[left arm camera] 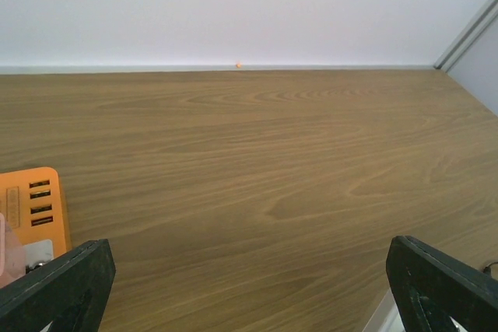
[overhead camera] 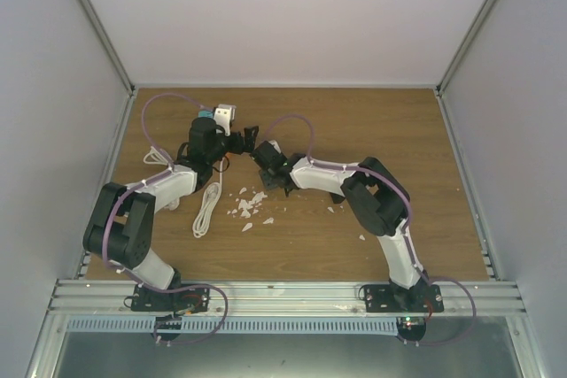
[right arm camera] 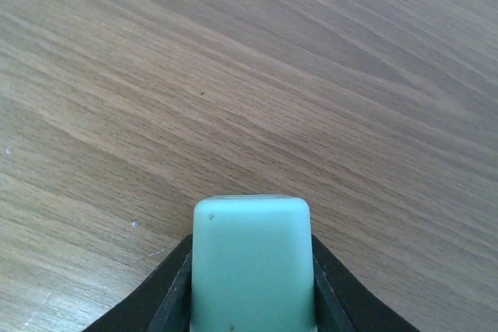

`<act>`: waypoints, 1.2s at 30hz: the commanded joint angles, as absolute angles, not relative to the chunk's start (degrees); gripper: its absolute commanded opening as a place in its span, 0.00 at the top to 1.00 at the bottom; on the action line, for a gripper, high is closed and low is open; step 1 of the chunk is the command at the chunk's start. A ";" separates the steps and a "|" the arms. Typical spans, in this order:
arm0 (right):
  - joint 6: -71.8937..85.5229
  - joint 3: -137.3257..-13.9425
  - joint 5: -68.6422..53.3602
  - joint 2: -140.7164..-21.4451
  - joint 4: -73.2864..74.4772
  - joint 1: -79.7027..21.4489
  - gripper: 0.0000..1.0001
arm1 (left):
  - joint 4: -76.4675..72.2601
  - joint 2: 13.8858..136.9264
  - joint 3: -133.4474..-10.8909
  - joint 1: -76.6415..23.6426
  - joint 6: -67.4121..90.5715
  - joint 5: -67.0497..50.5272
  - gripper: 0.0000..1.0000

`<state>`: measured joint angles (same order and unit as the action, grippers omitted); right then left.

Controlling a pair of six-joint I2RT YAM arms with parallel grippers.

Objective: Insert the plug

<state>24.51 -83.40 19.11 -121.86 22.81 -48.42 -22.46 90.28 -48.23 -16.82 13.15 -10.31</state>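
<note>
right claw [right arm camera: 250, 289] gripping plug [right arm camera: 250, 239]; left claw [left arm camera: 247, 262] wide open right of orange block [left arm camera: 35, 207]. keep plug square, firm grip before moving.

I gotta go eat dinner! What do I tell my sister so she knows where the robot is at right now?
Left claw: open, empty, well above the table. The orange socket box sits beside its left finger.
Right claw: shut on a green block, probably the plug. Only bare table shows ahead of it.
White cable: loose on the table by the left arm.
Done: plug gripped, it seems.
Left: bring it to the socket box, line it up, push it in.
</note>
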 commanded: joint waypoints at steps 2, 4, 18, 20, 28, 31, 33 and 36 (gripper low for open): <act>22.49 -83.15 16.59 -121.96 21.32 -47.90 0.81 | -24.61 90.26 -48.81 -16.10 13.86 -10.56 0.01; 19.23 -80.83 13.47 -120.85 17.36 -47.90 0.88 | -24.66 90.25 -48.70 -15.78 14.04 -10.65 0.01; 19.96 -74.93 -21.98 -120.85 6.80 -39.77 1.00 | -24.98 90.27 -48.05 -13.60 15.24 -12.19 0.01; 20.49 -74.95 -20.62 -121.20 7.81 -38.78 0.97 | -25.21 90.18 -47.91 -13.45 15.37 -12.57 0.01; 22.04 -78.43 -14.82 -124.48 13.96 -37.01 0.22 | -25.45 90.35 -47.90 -13.29 15.64 -13.28 0.01; 22.51 -77.83 -12.39 -123.42 13.81 -36.68 0.03 | -25.57 90.38 -47.97 -13.28 15.72 -13.59 0.01; 22.86 -77.32 -12.09 -123.07 13.15 -36.41 0.00 | -25.59 90.67 -48.06 -13.35 15.73 -13.89 0.01; 21.88 -77.42 -5.23 -122.24 14.01 -36.94 0.00 | -25.54 90.71 -48.11 -13.24 15.75 -14.02 0.01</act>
